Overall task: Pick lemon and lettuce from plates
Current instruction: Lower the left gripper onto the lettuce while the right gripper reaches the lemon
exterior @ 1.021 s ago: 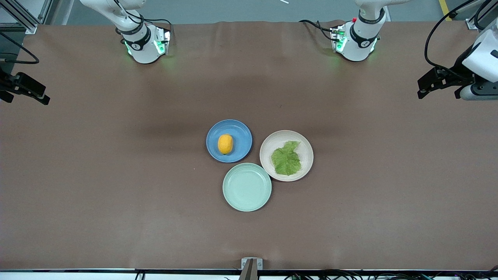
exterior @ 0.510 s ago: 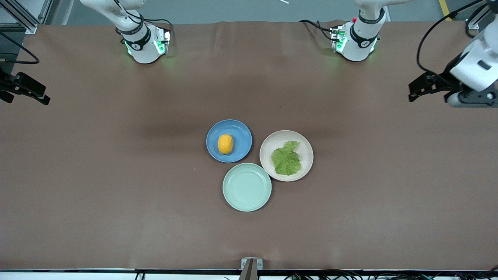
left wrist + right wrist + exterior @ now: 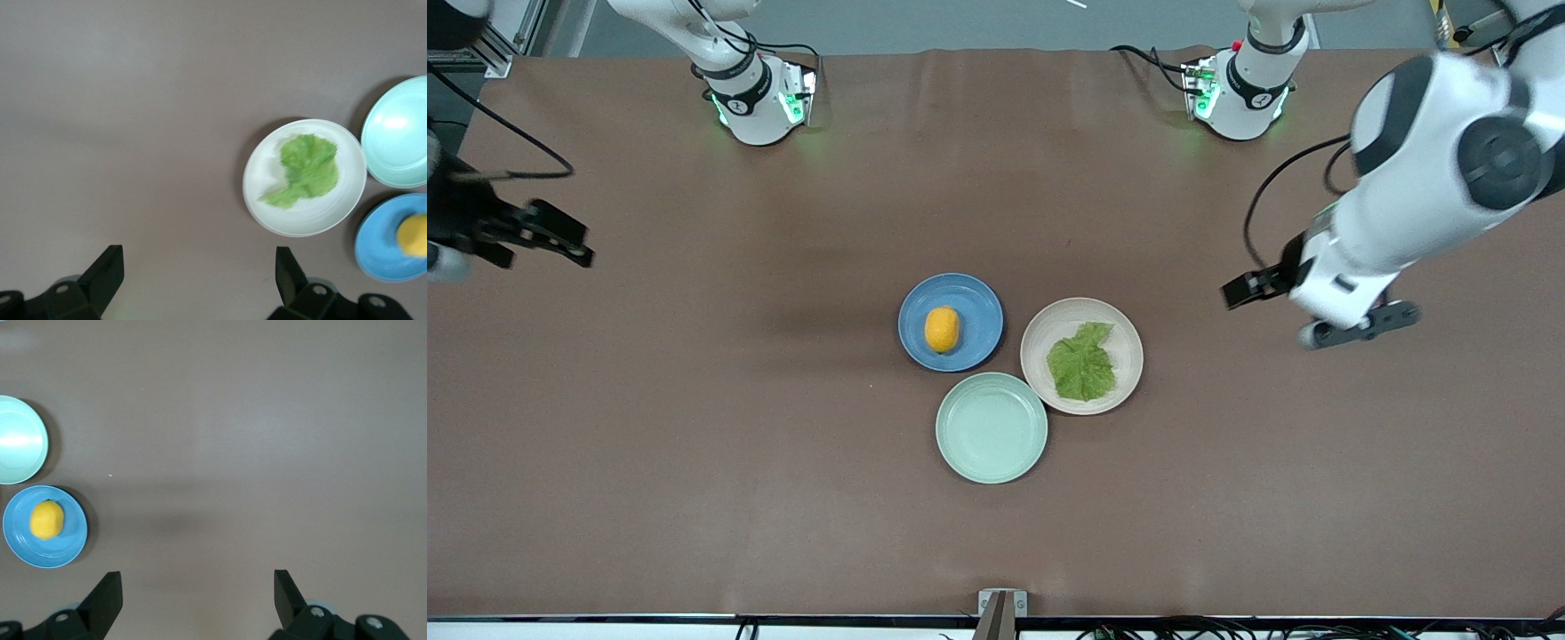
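Note:
The lemon [image 3: 942, 329] lies on the blue plate [image 3: 974, 298]. The lettuce [image 3: 1082, 364] lies flat on the beige-pink plate [image 3: 1122, 324] beside it, toward the left arm's end. My left gripper [image 3: 1247, 289] is open and empty, up over bare table between the beige plate and the left arm's end. Its wrist view shows its wide-open jaws [image 3: 200, 253], the lettuce [image 3: 303, 167] and the lemon [image 3: 413, 235]. My right gripper [image 3: 560, 242] is open and empty over bare table at the right arm's end. Its wrist view [image 3: 197, 577] shows the lemon [image 3: 47, 520].
An empty mint-green plate [image 3: 991, 428] touches both other plates and lies nearer to the front camera. The brown table cover [image 3: 694, 444] is bare around the three plates. The arm bases [image 3: 756, 98] stand along the table's back edge.
My left arm has swung in from the table's end toward the beige plate. My right gripper has moved a little inward from the table's edge. Plates, lemon and lettuce have not moved.

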You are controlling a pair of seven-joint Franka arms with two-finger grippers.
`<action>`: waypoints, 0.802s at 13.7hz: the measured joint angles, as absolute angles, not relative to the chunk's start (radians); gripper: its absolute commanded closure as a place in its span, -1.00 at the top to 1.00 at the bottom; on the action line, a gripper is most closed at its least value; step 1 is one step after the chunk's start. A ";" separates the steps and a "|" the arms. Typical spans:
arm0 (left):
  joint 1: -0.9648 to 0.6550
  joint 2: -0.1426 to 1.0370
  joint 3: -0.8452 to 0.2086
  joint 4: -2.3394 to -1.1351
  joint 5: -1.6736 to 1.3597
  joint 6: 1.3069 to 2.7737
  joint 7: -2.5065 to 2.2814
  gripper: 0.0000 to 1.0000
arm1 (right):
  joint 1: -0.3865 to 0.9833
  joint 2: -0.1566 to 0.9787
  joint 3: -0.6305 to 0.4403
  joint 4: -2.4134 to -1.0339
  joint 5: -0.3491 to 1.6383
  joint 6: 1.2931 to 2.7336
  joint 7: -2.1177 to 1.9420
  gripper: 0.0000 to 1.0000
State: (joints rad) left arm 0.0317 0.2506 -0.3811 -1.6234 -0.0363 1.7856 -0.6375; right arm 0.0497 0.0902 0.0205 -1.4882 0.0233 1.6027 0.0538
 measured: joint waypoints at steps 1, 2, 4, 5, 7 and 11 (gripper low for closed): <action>0.000 0.291 -0.381 -1.624 -0.036 1.819 -0.711 1.00 | 0.078 0.123 0.022 -1.489 0.026 1.630 0.066 1.00; -0.031 0.333 -0.381 -1.624 -0.036 1.857 -0.791 1.00 | 0.108 0.156 0.023 -1.490 0.026 1.657 0.079 1.00; -0.085 0.417 -0.381 -1.624 -0.006 1.936 -0.947 1.00 | 0.167 0.213 0.024 -1.502 0.029 1.700 0.098 1.00; -0.109 0.458 -0.381 -1.624 0.029 1.972 -1.030 0.94 | 0.201 0.237 0.025 -1.519 0.033 1.731 0.128 1.00; -0.155 0.546 -0.381 -1.623 0.104 2.045 -1.198 0.64 | 0.297 0.286 0.028 -1.558 0.039 1.816 0.271 1.00; -0.213 0.682 -0.381 -1.616 0.184 2.142 -1.472 0.49 | 0.518 0.388 0.030 -1.626 0.039 2.020 0.603 1.00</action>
